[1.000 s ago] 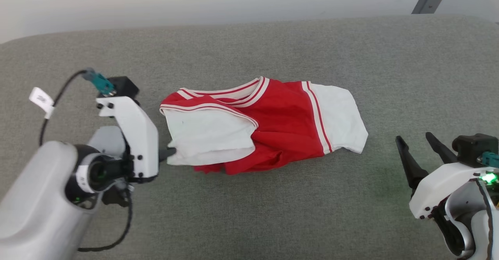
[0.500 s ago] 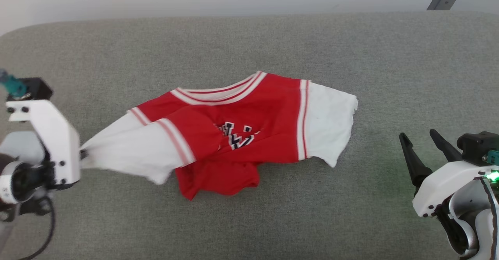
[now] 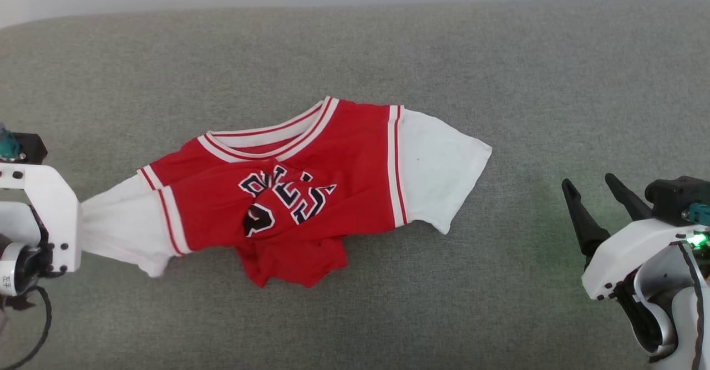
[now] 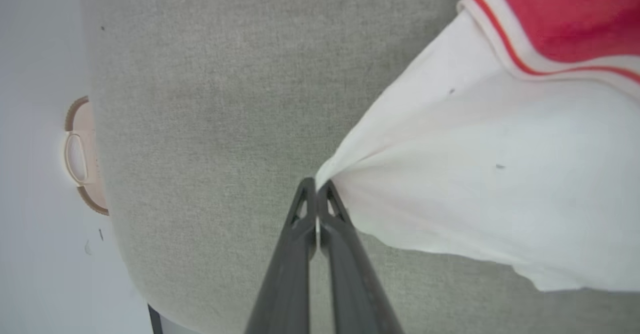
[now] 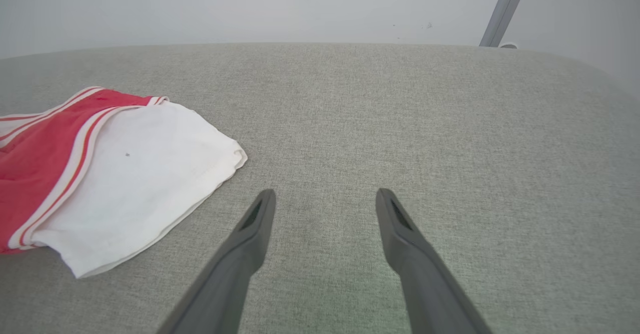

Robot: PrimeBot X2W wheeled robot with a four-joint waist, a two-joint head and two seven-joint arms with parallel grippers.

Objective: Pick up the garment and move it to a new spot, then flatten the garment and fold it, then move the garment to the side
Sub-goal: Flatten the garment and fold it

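Note:
The garment [image 3: 310, 187], a red jersey with white sleeves and dark lettering on the chest, lies rumpled across the middle of the grey cushion. Its left white sleeve [image 4: 475, 184] is stretched taut toward my left gripper [image 4: 316, 186], which is shut on the sleeve's edge. In the head view that gripper's white housing [image 3: 41, 214] sits at the far left and hides the fingers. My right gripper [image 5: 322, 199] hovers open above bare cushion, to the right of the garment's other white sleeve [image 5: 135, 174], not touching it. The same gripper [image 3: 591, 187] stands at the lower right in the head view.
The grey cushion [image 3: 499, 303] has a rounded left edge [image 4: 107, 184] close to my left gripper, with pale floor and a tan round object [image 4: 80, 156] beyond it. A pale wall and a grey metal leg [image 5: 502, 8] lie behind the far edge.
My left gripper has pulled the sleeve leftward, dragging the garment left and unfolding it so the chest lettering shows. The right gripper has stayed open in place; the camera view shifted slightly.

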